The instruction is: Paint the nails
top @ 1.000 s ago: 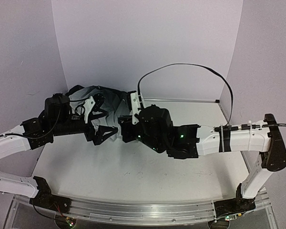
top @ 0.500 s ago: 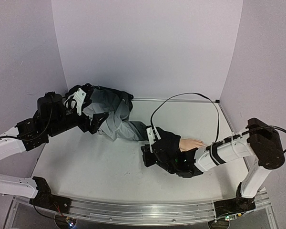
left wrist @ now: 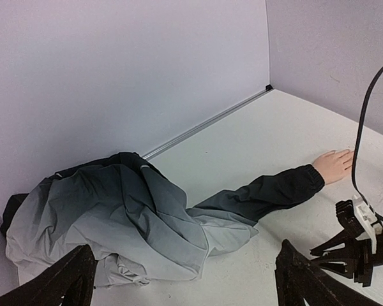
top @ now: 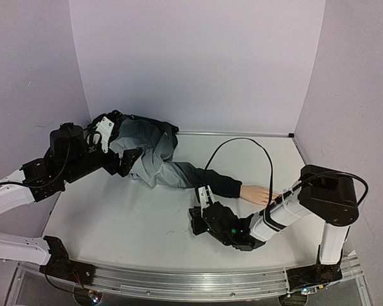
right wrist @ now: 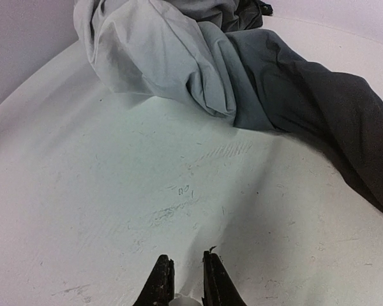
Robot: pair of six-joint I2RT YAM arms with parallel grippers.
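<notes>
On the table (top: 115,223) the grey jacket (top: 150,153) lies crumpled. My left gripper (left wrist: 185,280) hangs beside its bulk, jaws wide apart. My right gripper (right wrist: 186,258) sits just near of its sleeve, jaws drawn together. The mannequin hand (top: 258,193) pokes from its cuff, and the nails (left wrist: 346,157) are too small for me to see.

The left arm (top: 6,194) and right arm (top: 325,199) are white tubes with chunky black joints. A black cable (top: 242,139) arcs off the black right gripper (right wrist: 185,256).
</notes>
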